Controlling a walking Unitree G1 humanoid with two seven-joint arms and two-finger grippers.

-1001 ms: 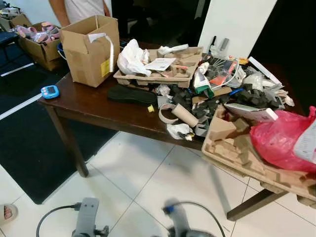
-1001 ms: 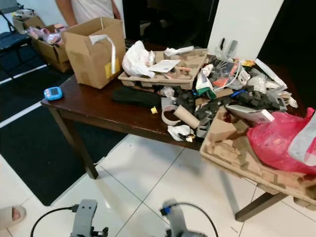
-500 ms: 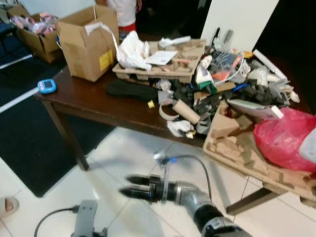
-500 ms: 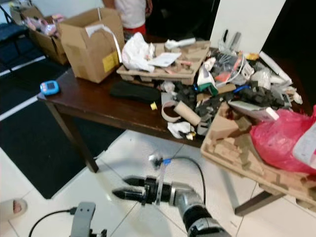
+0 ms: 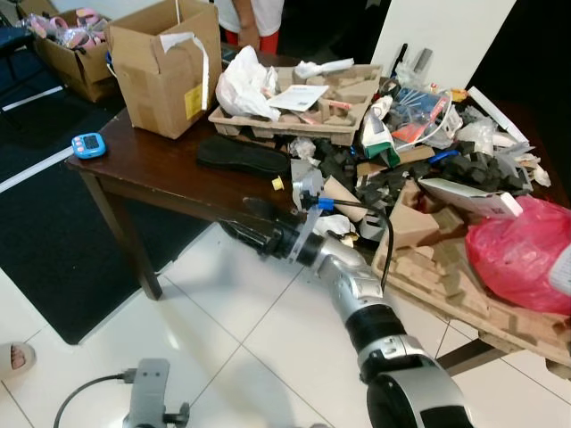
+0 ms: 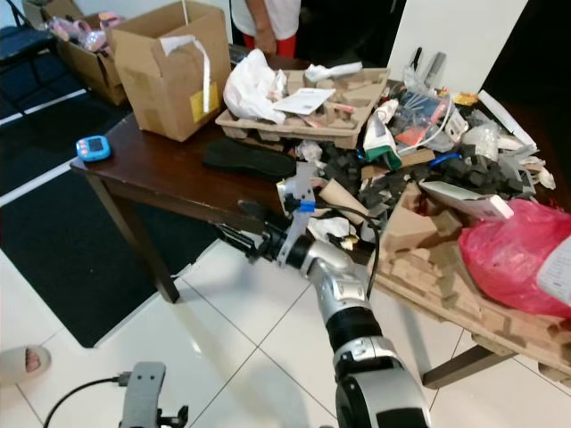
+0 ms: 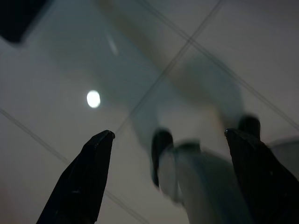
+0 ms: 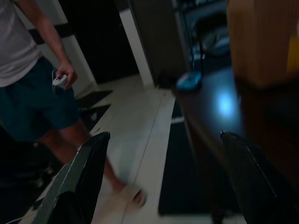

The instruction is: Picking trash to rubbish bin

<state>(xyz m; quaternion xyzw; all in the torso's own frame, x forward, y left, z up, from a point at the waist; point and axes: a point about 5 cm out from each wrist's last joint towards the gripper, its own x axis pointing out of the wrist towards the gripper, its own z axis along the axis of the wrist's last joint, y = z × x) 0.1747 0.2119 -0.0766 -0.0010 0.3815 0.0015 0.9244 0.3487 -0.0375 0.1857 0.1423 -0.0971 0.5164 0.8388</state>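
— Raised and stretched forward since half a second ago, the right gripper [image 5: 243, 220] is now held at the table [image 5: 161, 183] edge, fingers spread wide, nothing held.
— Reaching is judged under way. Trash, one crumpled paper [image 5: 343, 234] and one cardboard tube [image 5: 336, 192], lies behind the fingertips; a turn toward it is needed.

glossy dark wood table [image 5: 161, 183] (cardboard box [image 5: 165, 76])
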